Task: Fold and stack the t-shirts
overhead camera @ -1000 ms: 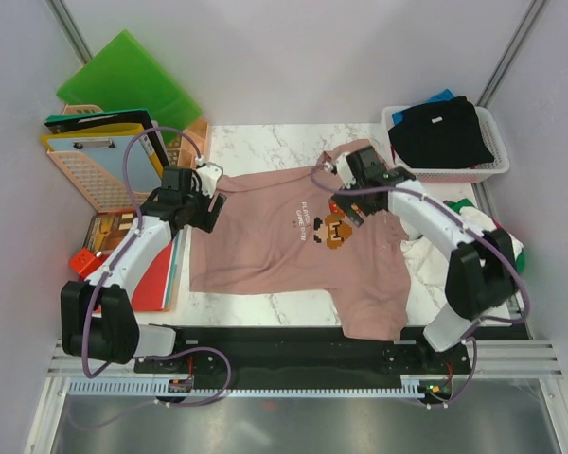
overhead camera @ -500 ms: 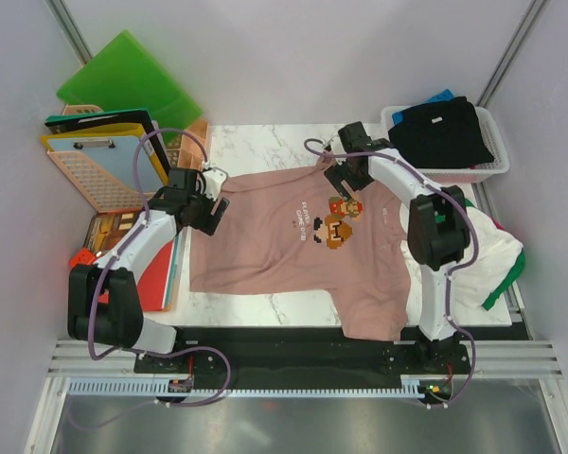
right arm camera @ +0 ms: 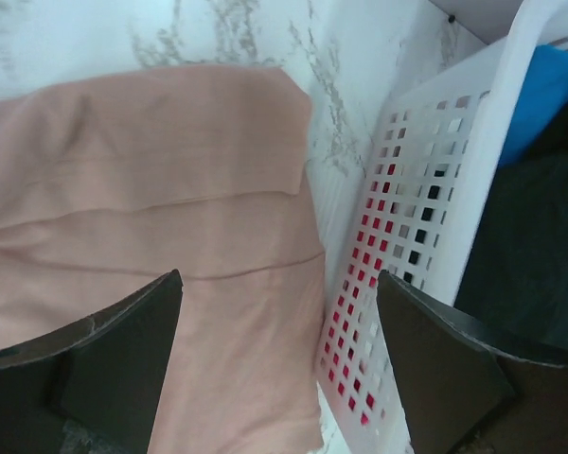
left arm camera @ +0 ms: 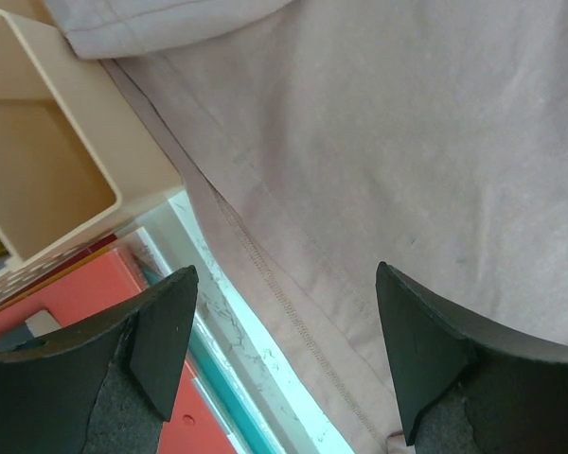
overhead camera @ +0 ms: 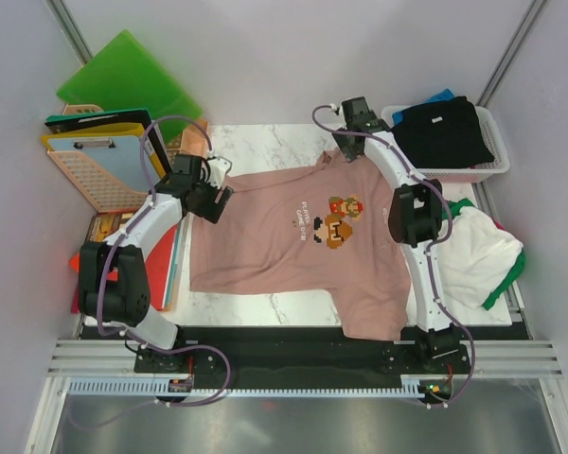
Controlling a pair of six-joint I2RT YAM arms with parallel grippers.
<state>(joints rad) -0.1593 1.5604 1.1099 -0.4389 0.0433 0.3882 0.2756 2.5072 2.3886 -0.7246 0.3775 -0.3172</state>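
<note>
The pink t-shirt (overhead camera: 293,236) lies spread flat, print up, on the marble tabletop (overhead camera: 265,142), so you are at the opening of the fold: getting hold of the cloth.

Your left tool (left arm camera: 284,276) hovers over the shirt's stitched hem near its far left corner, right beside the books and folders. Its jaws are spread and it grasps nothing. Your right tool (right arm camera: 279,276) hangs over the far sleeve, just beside the white basket (right arm camera: 407,284), and it is likewise released and empty.

As I judge it, the next move calls for lowering both tools and pinching cloth. On the left, take only the hem. On the right, keep clear of the basket wall. A black shirt (overhead camera: 440,130) sits in that basket, and a white shirt (overhead camera: 473,251) lies heaped at the right.
</note>
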